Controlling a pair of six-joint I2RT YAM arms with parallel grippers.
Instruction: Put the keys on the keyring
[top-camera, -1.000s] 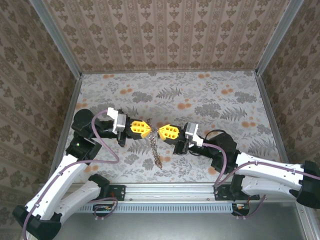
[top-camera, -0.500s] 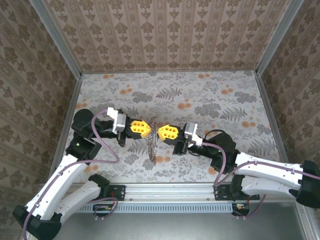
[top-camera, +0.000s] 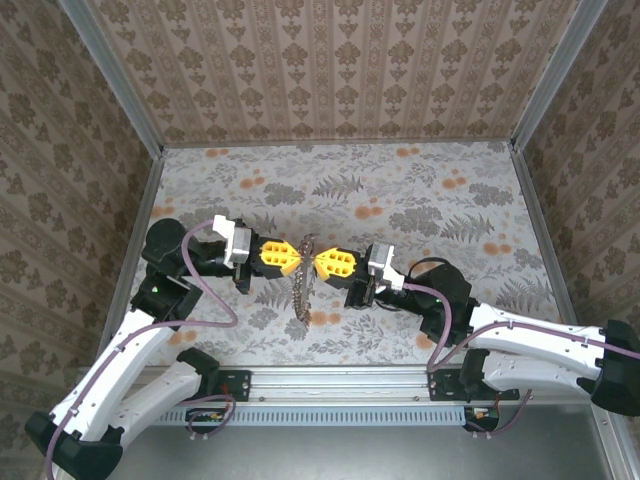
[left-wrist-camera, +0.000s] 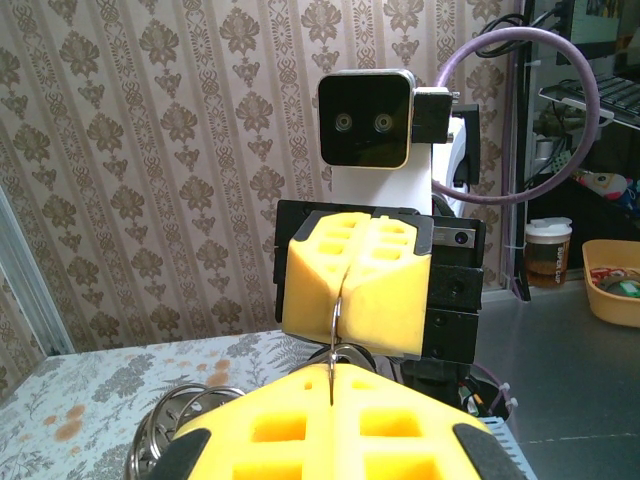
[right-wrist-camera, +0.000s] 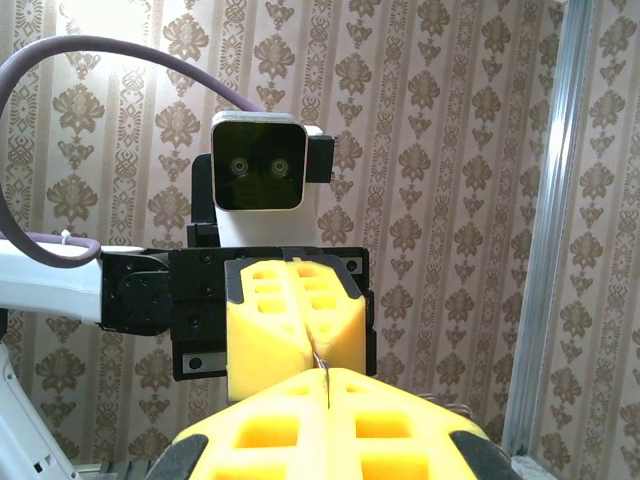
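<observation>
Two yellow claws meet tip to tip at the centre of the overhead frame. The left gripper (top-camera: 296, 257) and the right gripper (top-camera: 318, 260) are each pressed fully together, with the keyring (top-camera: 300, 292) caught where they face one another.

From the left wrist camera, a thin curved wire (left-wrist-camera: 334, 338) runs from the seam of the right claw down into the seam of the left. Both pinches therefore appear to be on the same bright loop at the top of the chain. Whether a key's head also sits in either pinch cannot be told.

A second ago the chain hung straight down towards the bottom of the frame, ending in a small clump lower on the floral table (top-camera: 450, 200). Now its upper end pokes above the line of the fingertips, and its tail sits higher and has swung slightly to the left. The arms themselves have hardly shifted, so the change lies in the ring and not in the reach.

That suggests the loop is being turned between the two grips, most likely to work a key round it. The keys cannot be picked out one by one at this size, so the threading looks underway but unfinished.
</observation>
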